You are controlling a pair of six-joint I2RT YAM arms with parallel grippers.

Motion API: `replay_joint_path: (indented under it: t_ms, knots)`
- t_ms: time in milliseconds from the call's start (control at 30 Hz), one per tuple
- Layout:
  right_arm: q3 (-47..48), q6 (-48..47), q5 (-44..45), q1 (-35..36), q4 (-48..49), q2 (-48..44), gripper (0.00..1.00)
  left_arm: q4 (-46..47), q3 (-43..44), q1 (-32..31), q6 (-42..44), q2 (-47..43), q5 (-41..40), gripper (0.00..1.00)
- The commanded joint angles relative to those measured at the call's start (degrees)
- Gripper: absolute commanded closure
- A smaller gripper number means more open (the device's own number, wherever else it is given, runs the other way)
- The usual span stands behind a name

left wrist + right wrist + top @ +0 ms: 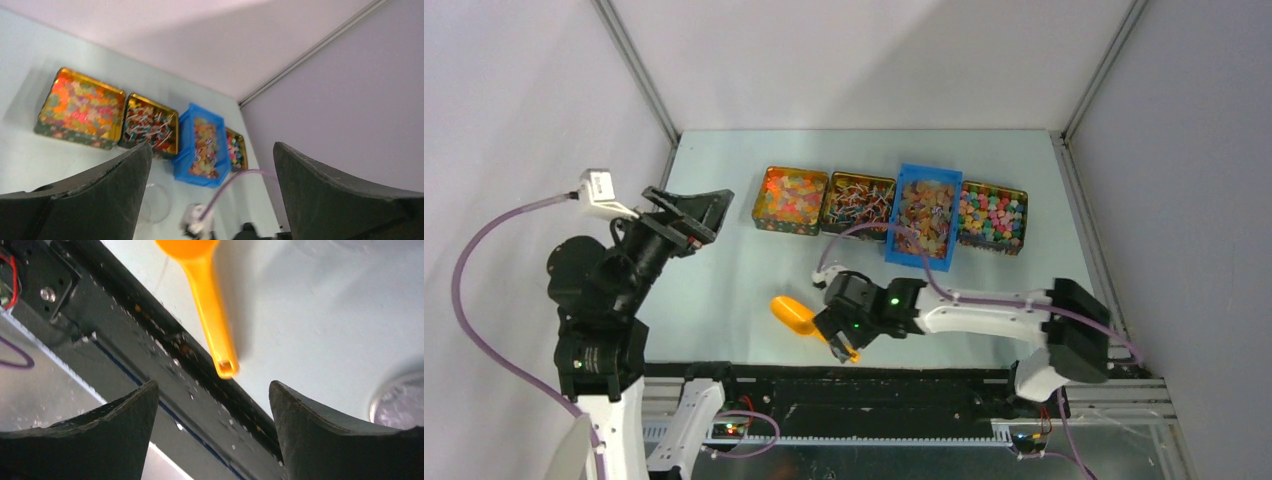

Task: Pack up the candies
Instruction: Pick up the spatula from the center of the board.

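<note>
The candies fill four containers in a row at the back: a gold tin of gummies (790,198), a tin of lollipops (858,203), a blue bin of jellies (927,215) and a tin of pastel pieces (992,216). They also show in the left wrist view, with the blue bin (202,145) in the middle. An orange scoop (792,314) lies near the table's front edge. My right gripper (844,342) hovers open over its handle end; the handle (212,315) lies just ahead of the fingertips, not between them. My left gripper (692,215) is raised at the left, open and empty.
A clear round container (155,202) stands on the table in front of the tins. It lies to the right of the scoop handle. The black rail (200,370) runs along the table's near edge, right under the handle end. Grey walls enclose the table.
</note>
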Motion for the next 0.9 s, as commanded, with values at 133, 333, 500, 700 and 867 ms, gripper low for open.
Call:
replay_joint_path:
  t_ms: [133,333,500,700,867]
  knots:
    - [11.39,-1.99,1.11,2.43,6.26,17.07,0.22,6.25,5.97,-0.23,-5.18,1.12,3.78,0.02]
    - [13.92,-3.67,3.32,2.71,5.71,22.02,0.30,6.82,5.02,-0.23,-5.79,0.66,4.33,0.02]
    - [16.25,-4.50,4.73,3.26,3.90,26.00,0.41,7.09,4.77,-0.23,-6.22,0.17,4.21,0.02]
    - [18.48,-5.05,4.99,3.65,2.36,28.55,0.57,6.96,4.61,-0.25,-6.37,-0.27,4.17,0.02]
    - [18.63,-5.81,5.13,4.20,2.17,27.17,0.90,5.11,4.69,-0.23,-4.92,-0.69,3.70,0.02]
